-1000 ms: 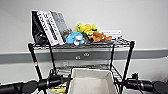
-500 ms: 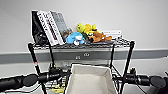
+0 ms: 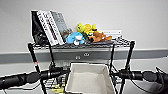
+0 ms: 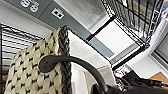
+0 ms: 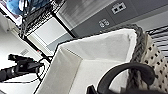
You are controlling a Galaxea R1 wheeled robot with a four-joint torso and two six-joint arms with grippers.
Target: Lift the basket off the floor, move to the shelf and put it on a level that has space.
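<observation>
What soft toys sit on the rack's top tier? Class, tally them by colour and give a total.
Blue plush toy: 1
Yellow plush toy: 1
Brown plush toy: 1
Total: 3 plush toys on the top tier, beside the books.

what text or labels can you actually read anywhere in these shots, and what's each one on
None can be read.
Leaning books on the shelf's top tier: cover and spine print too blurred.
Flat white book behind the plush toys: spine marks too blurred.
Yellow items on a lower tier left of the basket: dark print, unreadable.
Wall sockets: no lettering visible.
</observation>
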